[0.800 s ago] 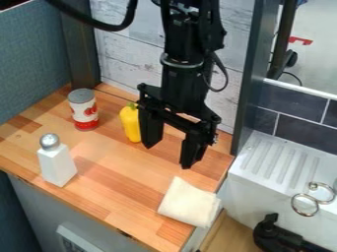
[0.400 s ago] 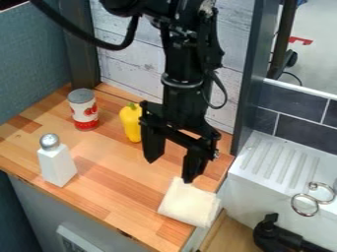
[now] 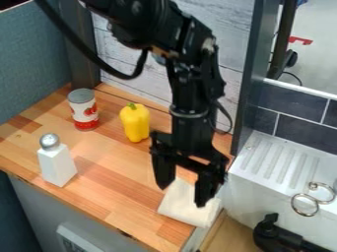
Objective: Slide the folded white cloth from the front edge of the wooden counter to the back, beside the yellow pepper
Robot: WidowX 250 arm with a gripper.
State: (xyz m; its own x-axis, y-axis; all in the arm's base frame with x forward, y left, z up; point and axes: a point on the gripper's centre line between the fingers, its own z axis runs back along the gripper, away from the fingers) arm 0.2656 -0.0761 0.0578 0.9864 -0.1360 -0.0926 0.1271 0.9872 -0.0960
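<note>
Cloth [image 3: 181,207] folded, at bench [image 3: 118,179] front right corner. Gripper [image 3: 182,196] over it, pointing down, jaws released and spread apart. Can't tell if it touches. Yellow pepper [image 3: 135,124] upright toward back edge, can [image 3: 84,110] left of it, white shaker [image 3: 57,166] near front edge.

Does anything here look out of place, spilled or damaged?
The white cloth beneath the gripper seems to poke slightly past the counter's right edge. Nothing looks spilled or damaged; the can, yellow pepper and shaker stand upright.
</note>
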